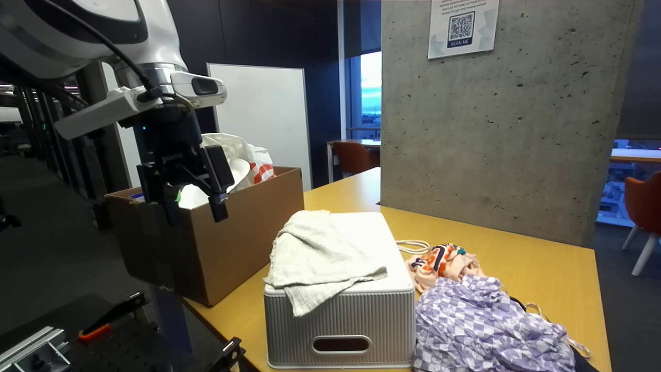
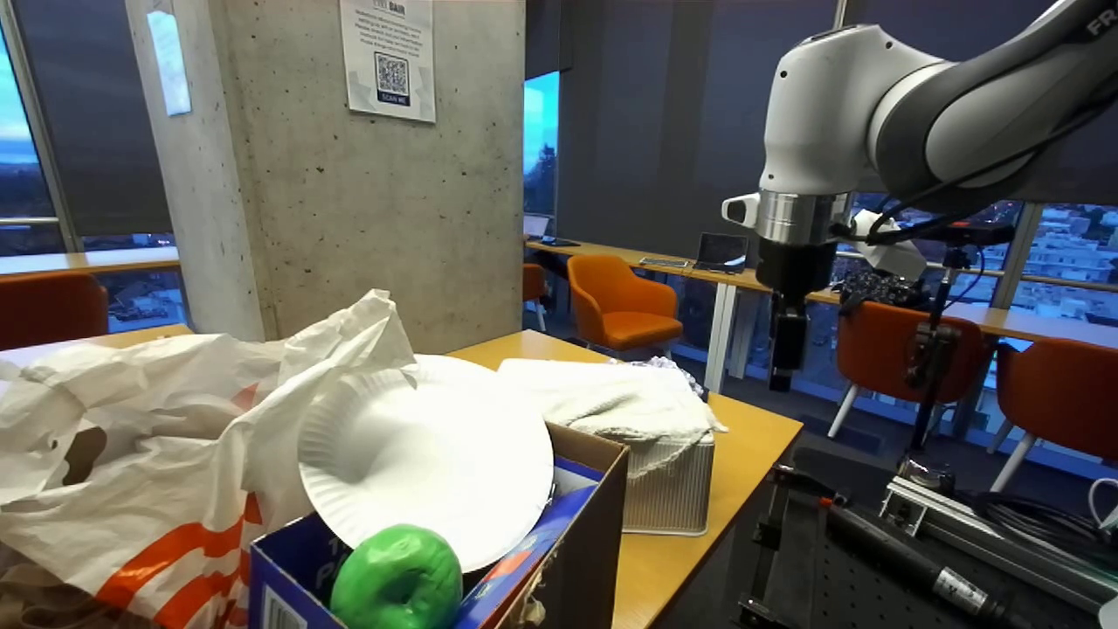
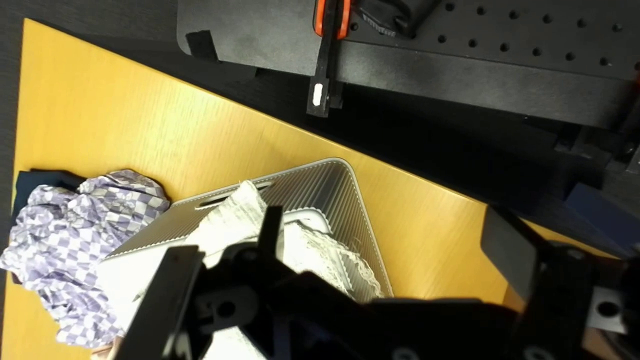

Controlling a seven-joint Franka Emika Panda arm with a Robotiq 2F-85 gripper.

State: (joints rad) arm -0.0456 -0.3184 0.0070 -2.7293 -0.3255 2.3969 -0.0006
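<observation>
My gripper (image 1: 195, 213) hangs in the air with its jaws wide apart and nothing between them. In the wrist view the gripper (image 3: 385, 235) spreads over the corner of a ribbed grey box with a white lid (image 1: 361, 232) and the bare wood beside it. A cream cloth (image 1: 323, 253) lies rumpled on the lid, one corner hanging down the ribbed side (image 3: 330, 195). The same cloth (image 2: 638, 411) shows in the other exterior picture, with the gripper (image 2: 780, 380) well above and apart from it. Part of the cloth is hidden behind the gripper in the wrist view.
A cardboard box (image 1: 248, 232) holds a white plastic bag (image 2: 175, 437), a paper plate (image 2: 437, 463) and a green ring-shaped thing (image 2: 397, 577). Purple checked cloth (image 1: 485, 325) and a peach patterned cloth (image 1: 444, 263) lie beside the ribbed box. A concrete pillar (image 1: 506, 129) borders the table (image 1: 557, 279).
</observation>
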